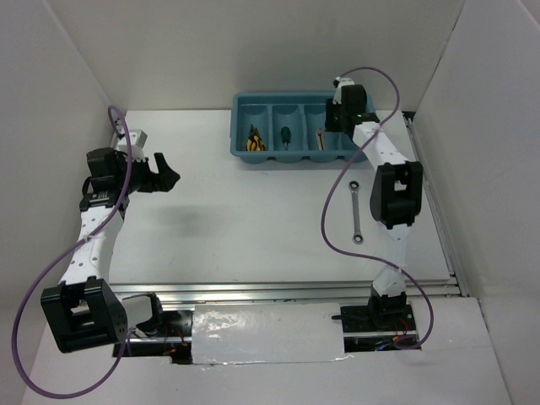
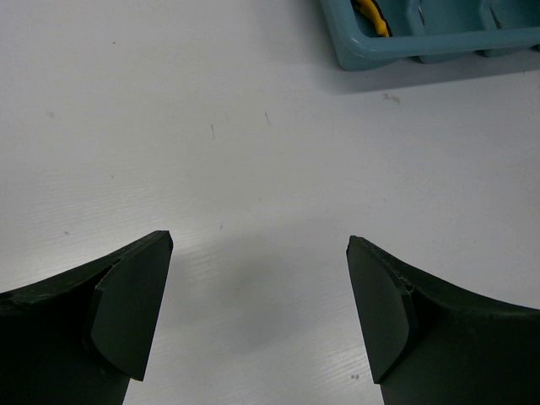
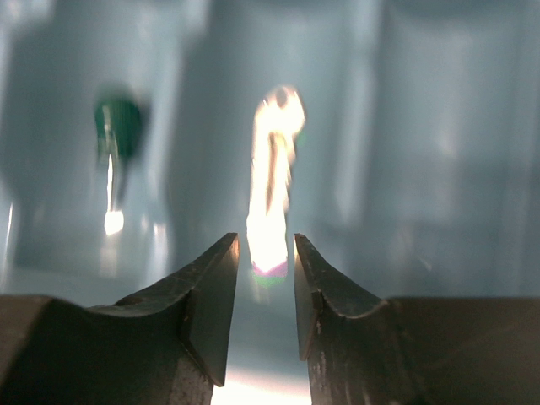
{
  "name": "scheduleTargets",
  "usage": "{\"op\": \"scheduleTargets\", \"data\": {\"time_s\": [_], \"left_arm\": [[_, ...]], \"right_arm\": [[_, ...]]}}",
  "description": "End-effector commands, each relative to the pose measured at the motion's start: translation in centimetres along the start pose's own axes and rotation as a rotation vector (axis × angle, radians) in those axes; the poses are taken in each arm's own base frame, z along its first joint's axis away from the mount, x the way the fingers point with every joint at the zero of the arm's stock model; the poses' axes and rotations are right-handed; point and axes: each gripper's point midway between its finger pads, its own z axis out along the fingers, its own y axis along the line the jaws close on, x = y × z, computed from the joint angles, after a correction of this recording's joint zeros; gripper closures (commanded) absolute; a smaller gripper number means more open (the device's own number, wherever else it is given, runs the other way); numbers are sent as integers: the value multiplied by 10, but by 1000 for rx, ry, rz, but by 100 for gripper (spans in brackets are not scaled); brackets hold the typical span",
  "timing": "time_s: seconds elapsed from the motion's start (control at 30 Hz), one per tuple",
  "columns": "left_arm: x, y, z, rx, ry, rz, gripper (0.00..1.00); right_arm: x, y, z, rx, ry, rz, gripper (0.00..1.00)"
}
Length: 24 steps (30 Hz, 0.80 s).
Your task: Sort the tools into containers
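The teal tray (image 1: 291, 159) stands at the back of the table. Its leftmost compartment holds the yellow-handled pliers (image 1: 253, 141), the second the green-handled screwdriver (image 1: 287, 134), the third a small silver piece (image 1: 321, 135). My right gripper (image 1: 339, 118) hangs over the tray's right part. In the right wrist view its jaws (image 3: 265, 240) stand a little apart, with the shiny silver piece (image 3: 274, 169) lying just beyond the tips and the screwdriver (image 3: 118, 126) to the left. The long silver wrench (image 1: 356, 213) lies on the table beside the right arm. My left gripper (image 1: 164, 173) is open and empty over the left of the table.
White walls close in the table on the left, back and right. In the left wrist view the open gripper (image 2: 258, 238) looks over bare table, with the tray's corner (image 2: 371, 55) and a bit of yellow pliers handle (image 2: 371, 15) at the top right.
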Motion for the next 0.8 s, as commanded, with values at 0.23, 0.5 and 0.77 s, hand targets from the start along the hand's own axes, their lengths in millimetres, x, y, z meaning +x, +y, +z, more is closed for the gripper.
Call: {"op": "scheduleTargets", "data": {"time_s": [0.23, 0.5, 0.77], "left_arm": [[-26, -19, -2, 38, -101, 119, 1], [-24, -24, 3, 58, -93, 117, 1], [-26, -26, 1, 46, -103, 89, 1]], "right_arm": [[70, -27, -185, 53, 274, 159, 61], [168, -45, -202, 91, 498, 213, 48], [203, -54, -190, 133, 585, 262, 50]]}}
